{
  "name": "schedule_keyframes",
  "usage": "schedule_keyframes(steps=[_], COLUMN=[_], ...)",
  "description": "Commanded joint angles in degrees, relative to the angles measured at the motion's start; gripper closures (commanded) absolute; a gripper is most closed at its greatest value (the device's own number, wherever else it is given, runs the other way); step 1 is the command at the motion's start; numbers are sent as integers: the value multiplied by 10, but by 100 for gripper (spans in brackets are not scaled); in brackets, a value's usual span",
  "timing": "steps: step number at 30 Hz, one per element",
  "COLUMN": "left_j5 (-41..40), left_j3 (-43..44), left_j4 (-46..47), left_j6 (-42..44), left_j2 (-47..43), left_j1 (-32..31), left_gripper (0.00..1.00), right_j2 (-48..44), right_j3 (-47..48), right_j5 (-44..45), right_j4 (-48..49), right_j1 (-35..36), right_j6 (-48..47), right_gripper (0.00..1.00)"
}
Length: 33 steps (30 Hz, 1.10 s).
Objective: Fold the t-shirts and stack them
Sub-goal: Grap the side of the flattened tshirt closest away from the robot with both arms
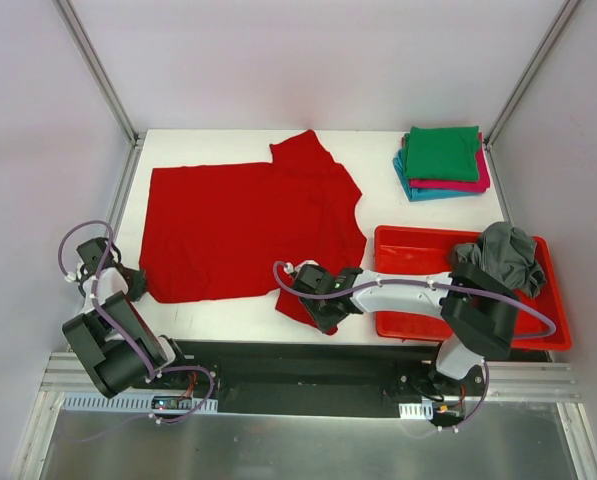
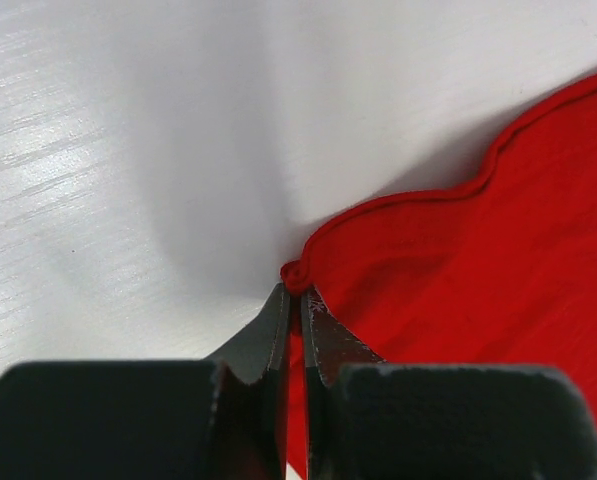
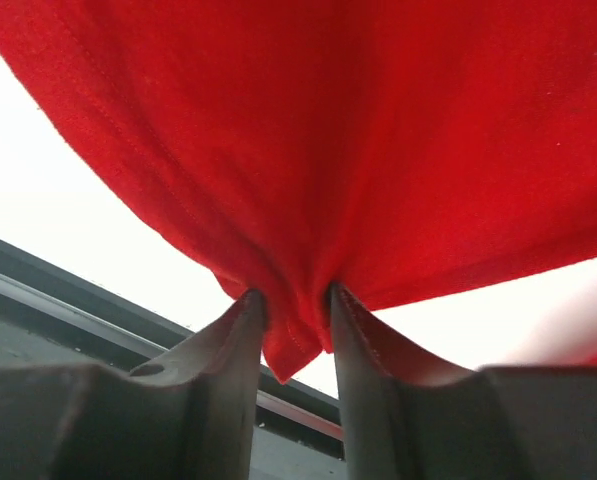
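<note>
Left gripper (image 2: 296, 292): clenched on red shirt (image 1: 248, 225) hem corner, 8 o'clock.
right gripper (image 3: 293, 305): pinching a bunched fold of it, 6 o'clock edge.
red shirt: soft matte knit, spread flat mid-table, sleeve toward 12.
stack: folded green shirt (image 1: 443, 152) over magenta shirt (image 1: 475, 182) over teal shirt (image 1: 416, 189), 2 o'clock.
grey shirt (image 1: 505, 255): crumpled in tray.
tray (image 1: 408, 250): glossy red plastic, 4 o'clock, right arm crossing it.
table (image 1: 208, 145): smooth white.

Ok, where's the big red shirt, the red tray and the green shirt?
red shirt (image 1: 243, 230): top view, middle of the spread cloth.
red tray (image 1: 413, 252): top view, bare floor at its left end.
green shirt (image 1: 443, 153): top view, middle of its folded top face.
</note>
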Motion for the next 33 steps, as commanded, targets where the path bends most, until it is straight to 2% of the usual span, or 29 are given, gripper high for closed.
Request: schedule_keyframes(steps=[1,4,8,18,26,29,33], left_j5=[7,2,-11,-22,-87,-88,-77], left_j3=[-8,-12,-20,-45,-52,-59,-55], left_j4=[-34,-35,-35,-47,-99,-101,-96], left_j6=[1,-4,-14,-33,-68,-74,-69], left_j2=[18,8,-16,-83,-169,-186,-172], left_j1=[3,3,4,28,79,106,108], left_gripper=[100,100,100,100,100,100,100], right_j2=[2,-17,-46,-76,-115,-114,-122], right_j3=[-29,-34,-27,-4,-10,0,-3], right_j5=[8,20,-14,-103,-182,-169,-176], right_j4=[-2,-14,-19,-30,-4,-24,-29], right_j1=[7,18,38,72,79,79,78], right_j6=[38,49,47,54,22,12,5], right_gripper=[73,88,100,100,99,100,100])
